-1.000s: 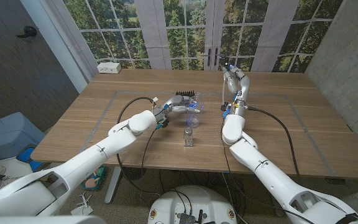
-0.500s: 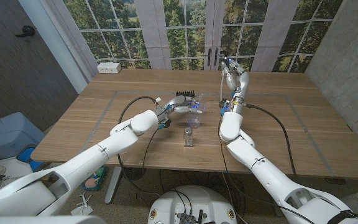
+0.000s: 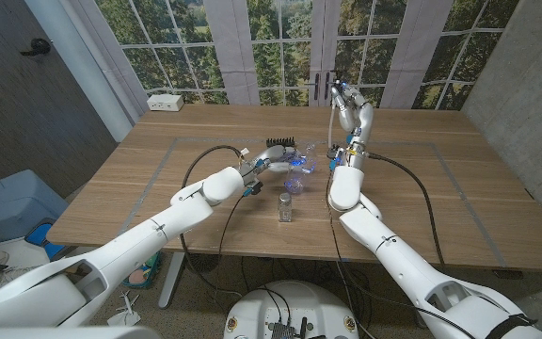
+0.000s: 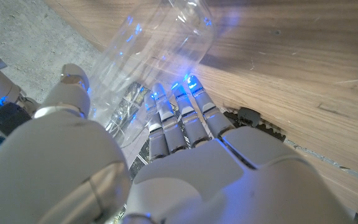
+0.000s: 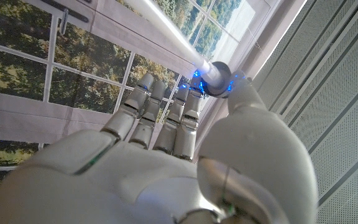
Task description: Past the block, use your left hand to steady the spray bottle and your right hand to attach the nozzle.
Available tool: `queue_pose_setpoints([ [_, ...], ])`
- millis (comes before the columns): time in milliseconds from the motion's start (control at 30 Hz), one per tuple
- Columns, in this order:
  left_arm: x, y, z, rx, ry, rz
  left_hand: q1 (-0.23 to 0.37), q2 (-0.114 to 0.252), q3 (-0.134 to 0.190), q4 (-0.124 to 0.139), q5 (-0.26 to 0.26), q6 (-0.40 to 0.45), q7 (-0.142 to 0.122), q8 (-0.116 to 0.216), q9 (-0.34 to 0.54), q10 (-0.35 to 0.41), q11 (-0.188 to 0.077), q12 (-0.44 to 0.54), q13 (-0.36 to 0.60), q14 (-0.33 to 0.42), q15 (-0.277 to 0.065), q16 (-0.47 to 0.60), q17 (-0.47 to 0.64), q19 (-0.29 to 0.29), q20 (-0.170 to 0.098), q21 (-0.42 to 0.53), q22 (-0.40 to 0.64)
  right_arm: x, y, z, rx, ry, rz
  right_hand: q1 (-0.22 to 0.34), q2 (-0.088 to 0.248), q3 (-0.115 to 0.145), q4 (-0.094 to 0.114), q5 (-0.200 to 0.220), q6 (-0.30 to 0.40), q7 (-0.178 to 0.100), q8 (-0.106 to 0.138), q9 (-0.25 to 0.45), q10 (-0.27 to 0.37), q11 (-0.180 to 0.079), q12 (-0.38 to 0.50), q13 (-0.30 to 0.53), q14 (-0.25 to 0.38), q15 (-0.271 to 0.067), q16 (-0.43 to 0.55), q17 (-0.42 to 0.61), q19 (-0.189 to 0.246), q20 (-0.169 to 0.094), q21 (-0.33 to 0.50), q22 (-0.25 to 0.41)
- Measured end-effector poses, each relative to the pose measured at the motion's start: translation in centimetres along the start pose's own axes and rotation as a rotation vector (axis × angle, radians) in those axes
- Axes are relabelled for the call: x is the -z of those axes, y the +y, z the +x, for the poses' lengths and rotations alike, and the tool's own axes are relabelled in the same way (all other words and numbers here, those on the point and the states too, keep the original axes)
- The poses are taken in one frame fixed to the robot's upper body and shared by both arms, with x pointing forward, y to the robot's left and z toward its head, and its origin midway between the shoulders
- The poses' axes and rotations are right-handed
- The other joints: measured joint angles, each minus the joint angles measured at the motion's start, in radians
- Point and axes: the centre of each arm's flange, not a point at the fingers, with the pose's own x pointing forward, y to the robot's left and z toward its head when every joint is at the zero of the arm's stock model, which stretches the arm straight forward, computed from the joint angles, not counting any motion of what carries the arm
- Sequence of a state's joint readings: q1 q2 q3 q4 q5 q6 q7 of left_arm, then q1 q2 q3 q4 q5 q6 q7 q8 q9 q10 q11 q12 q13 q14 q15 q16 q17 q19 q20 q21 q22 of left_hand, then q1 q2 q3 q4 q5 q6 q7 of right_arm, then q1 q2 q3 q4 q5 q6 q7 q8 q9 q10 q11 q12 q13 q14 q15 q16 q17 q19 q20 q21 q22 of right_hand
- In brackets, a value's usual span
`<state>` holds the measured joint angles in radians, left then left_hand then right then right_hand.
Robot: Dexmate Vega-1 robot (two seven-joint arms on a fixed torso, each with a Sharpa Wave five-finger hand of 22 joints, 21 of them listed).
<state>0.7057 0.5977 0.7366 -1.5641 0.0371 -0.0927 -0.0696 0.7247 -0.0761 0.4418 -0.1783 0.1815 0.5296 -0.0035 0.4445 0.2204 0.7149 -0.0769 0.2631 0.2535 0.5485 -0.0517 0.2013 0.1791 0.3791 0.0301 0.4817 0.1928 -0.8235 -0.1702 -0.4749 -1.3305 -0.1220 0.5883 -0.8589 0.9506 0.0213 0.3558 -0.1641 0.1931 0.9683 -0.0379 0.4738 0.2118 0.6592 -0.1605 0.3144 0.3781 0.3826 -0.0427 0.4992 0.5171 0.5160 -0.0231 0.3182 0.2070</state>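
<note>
A: Head view first: the left hand (image 3: 273,162) is past the block (image 3: 286,207), its fingers against the clear spray bottle (image 3: 301,161), which stands on the wooden table (image 3: 422,188) beyond that small block. The right hand (image 3: 348,105) is raised above and to the right of the bottle, pinching the nozzle (image 3: 341,92), whose thin dip tube (image 3: 333,127) hangs down.

B: And the left wrist view?

A: There the left hand's fingers (image 4: 182,118) wrap one side of the bottle (image 4: 160,43) and the thumb curls around the other, but I read it as not yet clamped on it. The bottle looks tilted against the table; how much, I cannot tell.

B: Right wrist view?

A: The right hand's fingertips (image 5: 185,93) and thumb are closed on the nozzle's collar (image 5: 215,76), with the tube running away from it.

B: What could go wrong?

A: My judgement: the tube must enter the narrow neck first. If it meets the rim, it may bend, or the light bottle may slip within the grip. A tilted bottle could also make the collar cross-thread.
</note>
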Motion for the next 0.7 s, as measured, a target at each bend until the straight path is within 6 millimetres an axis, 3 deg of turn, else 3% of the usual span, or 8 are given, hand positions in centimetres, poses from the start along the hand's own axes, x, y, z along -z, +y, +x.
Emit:
queue_pose_setpoints([
  [300,-0.5,-0.5,0.3,0.010,-0.003,0.005,0.001,-0.001,0.000,0.000,0.000,0.000,0.000,0.000,0.001,0.002,0.002,-0.001,0.000,0.000,0.000,0.000,0.000,0.000,0.000,0.000,0.000,-0.5,0.8,0.0,-0.004,-0.004,0.030,0.000,0.000,-0.003,0.003,-0.001,0.000,0.000,-0.003,0.000,0.000,0.000,0.000,0.000,0.000,0.000,0.000,0.000,0.000,0.000,0.004,0.000],
  [400,-0.5,-0.8,0.3,0.017,0.004,0.008,0.004,-0.004,0.000,0.000,-0.001,0.047,0.047,-0.003,0.000,0.009,0.009,0.000,0.002,0.000,0.000,0.000,0.000,0.000,0.000,0.000,0.000,-0.7,1.0,0.0,-0.005,-0.003,0.043,0.000,0.000,-0.003,0.003,-0.001,0.000,0.000,-0.001,0.000,0.000,0.000,0.000,0.000,0.000,0.000,0.000,0.000,0.000,0.000,0.004,0.005],
  [700,-0.9,-1.2,0.3,0.021,-0.001,0.005,0.004,-0.004,0.000,0.000,-0.002,0.048,0.048,-0.002,0.000,0.005,0.005,0.000,0.005,0.000,0.000,0.000,0.000,0.000,0.000,0.000,0.000,-1.0,1.4,-0.3,-0.011,0.010,0.070,0.000,0.000,-0.008,0.002,-0.001,0.004,0.004,0.004,-0.001,0.000,0.000,0.000,0.000,0.000,0.000,0.000,0.005,-0.008,0.000,0.007,0.005],
])
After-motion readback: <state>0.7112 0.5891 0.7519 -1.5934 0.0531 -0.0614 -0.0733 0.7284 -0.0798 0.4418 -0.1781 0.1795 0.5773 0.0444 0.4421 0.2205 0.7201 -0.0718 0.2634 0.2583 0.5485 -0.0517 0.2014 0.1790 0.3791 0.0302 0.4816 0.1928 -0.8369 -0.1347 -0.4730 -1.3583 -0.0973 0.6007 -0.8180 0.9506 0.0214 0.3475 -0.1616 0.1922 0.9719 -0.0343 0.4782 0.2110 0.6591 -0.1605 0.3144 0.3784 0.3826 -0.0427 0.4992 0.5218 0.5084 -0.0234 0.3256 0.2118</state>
